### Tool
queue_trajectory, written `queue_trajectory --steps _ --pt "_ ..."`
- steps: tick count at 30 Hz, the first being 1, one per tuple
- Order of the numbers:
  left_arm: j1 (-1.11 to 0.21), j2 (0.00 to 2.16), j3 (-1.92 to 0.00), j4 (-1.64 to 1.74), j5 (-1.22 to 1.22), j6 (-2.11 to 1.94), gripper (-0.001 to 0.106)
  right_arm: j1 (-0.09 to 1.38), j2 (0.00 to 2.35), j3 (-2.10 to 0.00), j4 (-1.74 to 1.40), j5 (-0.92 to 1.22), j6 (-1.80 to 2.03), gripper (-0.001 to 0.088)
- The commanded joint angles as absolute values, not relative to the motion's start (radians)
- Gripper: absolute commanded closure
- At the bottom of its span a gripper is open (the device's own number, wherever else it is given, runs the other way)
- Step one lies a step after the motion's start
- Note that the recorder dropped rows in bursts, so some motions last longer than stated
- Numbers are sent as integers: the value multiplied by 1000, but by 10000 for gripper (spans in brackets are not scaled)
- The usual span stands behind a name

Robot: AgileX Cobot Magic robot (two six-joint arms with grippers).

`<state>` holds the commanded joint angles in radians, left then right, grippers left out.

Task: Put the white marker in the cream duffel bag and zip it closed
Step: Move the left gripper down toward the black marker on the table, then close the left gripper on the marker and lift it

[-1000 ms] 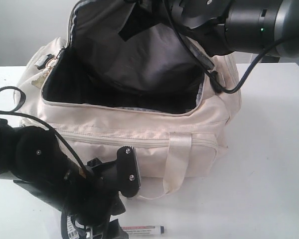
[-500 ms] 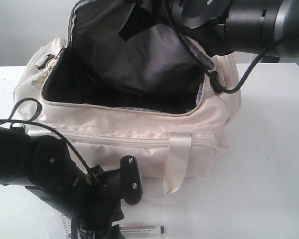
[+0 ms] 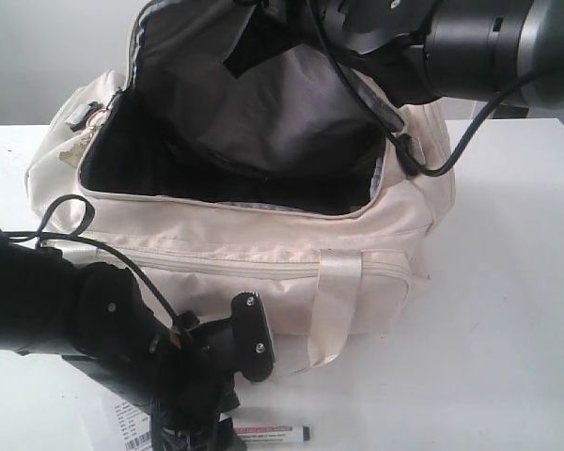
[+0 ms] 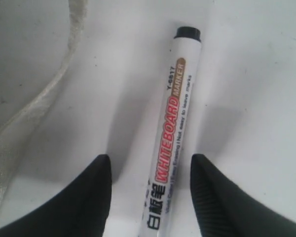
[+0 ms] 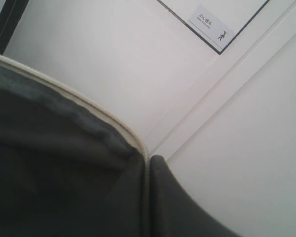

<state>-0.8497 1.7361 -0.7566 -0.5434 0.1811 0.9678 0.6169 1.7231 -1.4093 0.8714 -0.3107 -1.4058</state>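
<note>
Alignment: my left tool [image 4: 149, 170] hangs directly over the white marker [image 4: 176, 123], released, with one finger on each side of the barrel and neither finger touching it. The marker lies flat on the bench [image 3: 508, 329]. Its long axis runs straight through the gap between the fingers, square to their closing line, so closing should catch the barrel across its width. I judge that only a short descent is needed before closing.

Position: in the exterior view the marker [image 3: 268, 433] lies in front of the cream duffel bag [image 3: 263, 254], parallel to its front wall, with its black end pointing toward my right side. The other end is hidden under my left arm. My left arm is far nearer to it.

Clearances:
- The strap handle [image 4: 39, 98] droops near one finger but stays apart from it.
- A paper tag [image 3: 132, 418] lies on the bench just beside the tool.
- The bench on the far side of the marker is bare.

Route: the bag's mouth [image 3: 226, 178] gapes open behind and above the front wall. My right tool [image 5: 149, 168] is clenched on the edge of the raised flap, holding it upright.
</note>
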Motion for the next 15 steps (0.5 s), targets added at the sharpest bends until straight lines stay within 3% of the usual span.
queue_trajectory --steps 1,6,15 --pt "-850 1734 -757 -541 184 972 599 617 1723 -1409 871 -311 -1406 868" --pt "-850 1734 -757 -538 249 1060 1051 617 1723 -1409 871 -311 -1406 868" --pt "-850 1713 -758 -538 256 1069 1050 617 1723 -1409 871 -311 -1406 868"
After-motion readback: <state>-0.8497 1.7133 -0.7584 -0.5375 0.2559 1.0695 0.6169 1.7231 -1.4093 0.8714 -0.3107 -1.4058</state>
